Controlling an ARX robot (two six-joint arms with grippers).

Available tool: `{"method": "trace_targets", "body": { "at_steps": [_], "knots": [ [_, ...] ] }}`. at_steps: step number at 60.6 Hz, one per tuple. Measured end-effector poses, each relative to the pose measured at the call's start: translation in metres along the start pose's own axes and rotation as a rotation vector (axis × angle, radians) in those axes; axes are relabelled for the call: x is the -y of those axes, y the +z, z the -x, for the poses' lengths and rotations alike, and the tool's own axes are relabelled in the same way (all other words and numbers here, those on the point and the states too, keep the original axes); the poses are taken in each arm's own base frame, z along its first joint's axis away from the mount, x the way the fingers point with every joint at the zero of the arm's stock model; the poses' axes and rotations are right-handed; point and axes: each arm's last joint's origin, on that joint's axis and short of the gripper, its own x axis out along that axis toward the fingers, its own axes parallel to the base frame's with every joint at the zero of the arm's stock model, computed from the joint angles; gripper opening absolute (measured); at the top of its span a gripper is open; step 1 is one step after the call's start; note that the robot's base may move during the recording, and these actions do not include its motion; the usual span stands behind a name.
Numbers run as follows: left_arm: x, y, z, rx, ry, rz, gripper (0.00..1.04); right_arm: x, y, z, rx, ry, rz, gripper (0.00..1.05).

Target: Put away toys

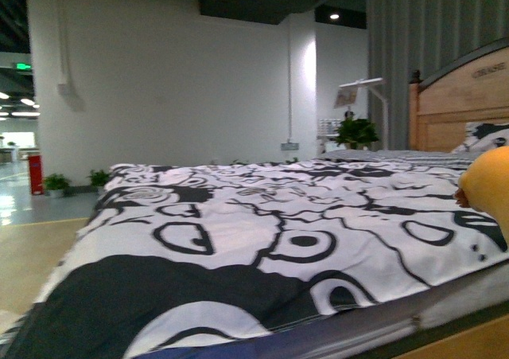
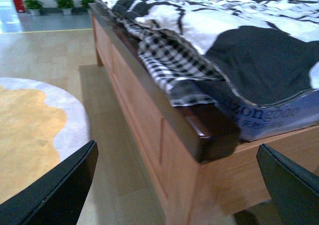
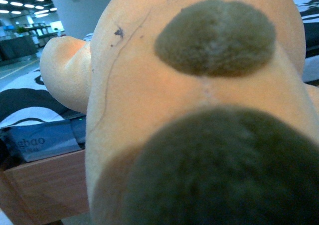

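Showroom bed, black-and-white duvet. Orange plush toy is held up by your right gripper and fills your right wrist view. Left gripper spread wide, empty, at the bed's foot corner.

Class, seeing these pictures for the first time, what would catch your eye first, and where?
The bold black-and-white duvet spread over the bed fills the front view. An orange plush toy crowds the right wrist view and the front view's right edge. A yellow rug lies on the floor beside the bed.
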Motion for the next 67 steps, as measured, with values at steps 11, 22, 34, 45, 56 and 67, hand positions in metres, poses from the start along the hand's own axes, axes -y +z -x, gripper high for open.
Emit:
{"method": "trace_targets", "body": {
  "at_steps": [11,22,34,45,56,67],
  "knots": [
    [0.0,0.0,0.0,0.0,0.0,0.0,0.99,-0.0002,-0.0001,0.0,-0.001,0.005,0.0,0.19],
    [0.0,0.0,0.0,0.0,0.0,0.0,0.99,0.0,-0.0003,0.0,-0.001,0.003,0.0,0.19],
    [0.0,0.0,0.0,0.0,0.0,0.0,0.99,0.0,-0.0004,0.0,0.0,0.002,0.0,0.19],
    [0.0,0.0,0.0,0.0,0.0,0.0,0.99,0.0,-0.0005,0.0001,0.0,0.002,0.0,0.19],
    [0.0,0.0,0.0,0.0,0.0,0.0,0.99,0.0,-0.0006,0.0001,-0.001,0.004,-0.001,0.19],
    [0.0,0.0,0.0,0.0,-0.001,0.0,0.99,0.0001,-0.0009,0.0,-0.001,0.002,0.0,0.19]
  ]
}}
